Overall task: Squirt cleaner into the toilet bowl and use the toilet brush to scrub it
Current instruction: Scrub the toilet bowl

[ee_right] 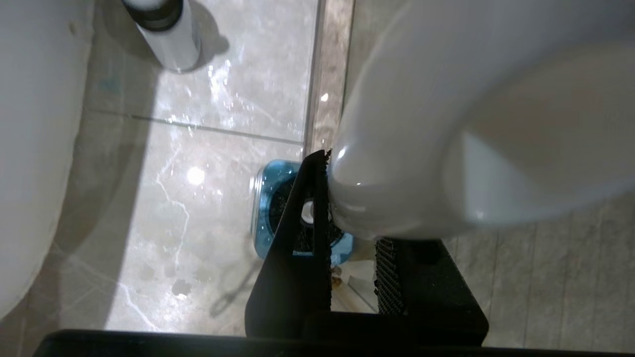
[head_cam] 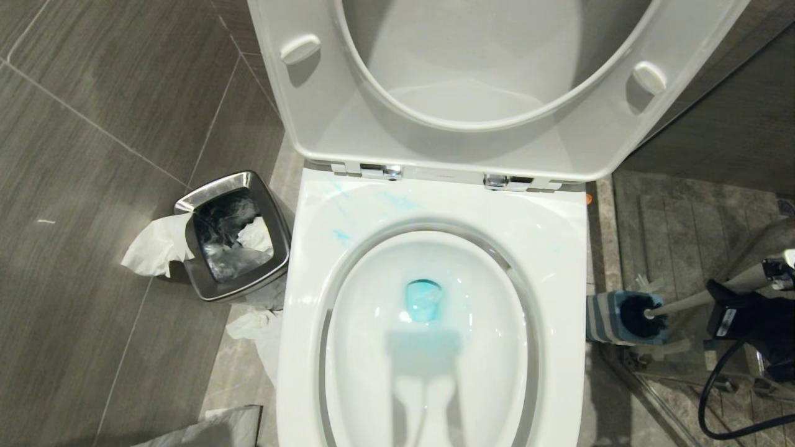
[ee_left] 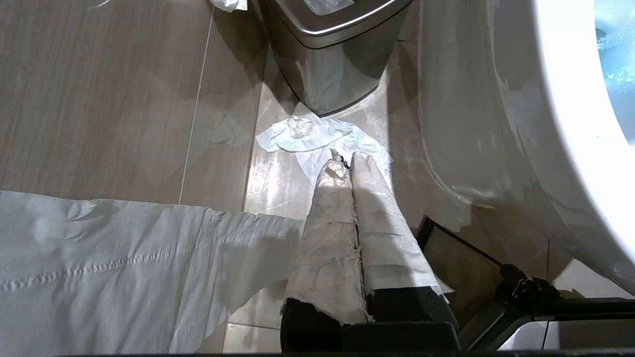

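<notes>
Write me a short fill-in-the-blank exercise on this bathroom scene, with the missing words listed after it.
1. The water in the toilet bowl is tinted ____.
2. The right hand is closed on the white handle of the ____, whose black head sits in the blue holder.
3. The toilet seat is ____.
4. The steel waste bin stands on the robot's ____ side of the toilet.

Missing words: blue; toilet brush; raised; left

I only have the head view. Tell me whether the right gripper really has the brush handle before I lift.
Observer: Yes. The right wrist view shows the right gripper closed on the toilet brush handle, directly above the blue holder.
Operator: Report the left arm.
Observer: The left gripper is shut, hanging low over a crumpled tissue on the floor beside the steel bin.
</notes>
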{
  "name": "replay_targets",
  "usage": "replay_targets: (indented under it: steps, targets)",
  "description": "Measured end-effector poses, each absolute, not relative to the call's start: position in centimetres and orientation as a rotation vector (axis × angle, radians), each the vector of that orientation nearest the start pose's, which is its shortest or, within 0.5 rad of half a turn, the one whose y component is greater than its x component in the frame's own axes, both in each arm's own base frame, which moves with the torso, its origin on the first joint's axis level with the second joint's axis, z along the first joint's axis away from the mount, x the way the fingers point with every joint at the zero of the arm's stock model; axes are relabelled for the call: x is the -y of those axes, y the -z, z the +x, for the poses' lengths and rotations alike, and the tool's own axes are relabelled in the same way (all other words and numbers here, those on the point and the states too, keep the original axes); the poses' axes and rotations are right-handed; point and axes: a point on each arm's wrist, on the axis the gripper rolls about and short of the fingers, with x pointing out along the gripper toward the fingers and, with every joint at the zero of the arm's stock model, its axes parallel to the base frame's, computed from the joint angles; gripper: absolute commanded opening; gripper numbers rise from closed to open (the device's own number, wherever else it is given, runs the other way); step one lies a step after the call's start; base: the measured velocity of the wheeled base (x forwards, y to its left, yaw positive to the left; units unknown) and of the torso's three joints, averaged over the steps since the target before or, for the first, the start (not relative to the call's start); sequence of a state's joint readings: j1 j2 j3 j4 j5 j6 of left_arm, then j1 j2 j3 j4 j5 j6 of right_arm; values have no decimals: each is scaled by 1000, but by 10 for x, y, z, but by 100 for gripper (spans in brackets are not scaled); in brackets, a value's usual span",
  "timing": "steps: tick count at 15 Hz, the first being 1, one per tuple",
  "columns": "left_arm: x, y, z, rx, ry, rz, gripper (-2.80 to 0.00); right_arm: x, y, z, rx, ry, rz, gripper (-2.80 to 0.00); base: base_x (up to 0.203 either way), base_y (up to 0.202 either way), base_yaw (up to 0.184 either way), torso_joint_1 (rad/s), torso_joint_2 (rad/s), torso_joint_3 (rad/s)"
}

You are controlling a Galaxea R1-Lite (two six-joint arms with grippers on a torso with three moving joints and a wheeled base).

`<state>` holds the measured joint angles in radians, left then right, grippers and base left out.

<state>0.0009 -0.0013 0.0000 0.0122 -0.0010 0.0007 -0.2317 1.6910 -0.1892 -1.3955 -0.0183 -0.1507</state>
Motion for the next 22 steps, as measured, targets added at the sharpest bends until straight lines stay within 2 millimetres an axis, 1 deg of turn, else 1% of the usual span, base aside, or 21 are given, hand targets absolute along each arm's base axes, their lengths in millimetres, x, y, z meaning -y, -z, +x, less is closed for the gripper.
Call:
replay_targets:
  steps: [3, 5, 10, 13, 15, 17, 19, 22]
  targets:
    - [0, -74, -23, -11, 1, 0, -280, 50, -128, 207, -103, 251, -138, -280, 0, 0, 0, 0, 0, 0]
    - [0, -74, -23, -11, 0, 0, -280, 47, -131, 198, -90, 250, -138, -280, 0, 0, 0, 0, 0, 0]
    - [0, -74, -23, -11, 1, 0, -280, 44, -145, 184, -24, 254, -101, -280, 0, 0, 0, 0, 0, 0]
    - [0, -74, -23, -11, 1, 0, -280, 41, -156, 171, -26, 247, -86, -280, 0, 0, 0, 0, 0, 0]
    - [0, -74, -23, -11, 1, 0, -280, 39, -173, 165, -37, 241, -58, -280, 0, 0, 0, 0, 0, 0]
    - [0, -74, -23, -11, 1, 0, -280, 37, -199, 156, -52, 222, -25, -280, 0, 0, 0, 0, 0, 0]
    - [0, -74, -23, -11, 1, 0, -280, 33, -224, 142, -76, 194, 7, -280, 0, 0, 0, 0, 0, 0]
    - [0, -74, -23, -11, 0, 0, -280, 27, -245, 120, -130, 162, 56, -280, 0, 0, 0, 0, 0, 0]
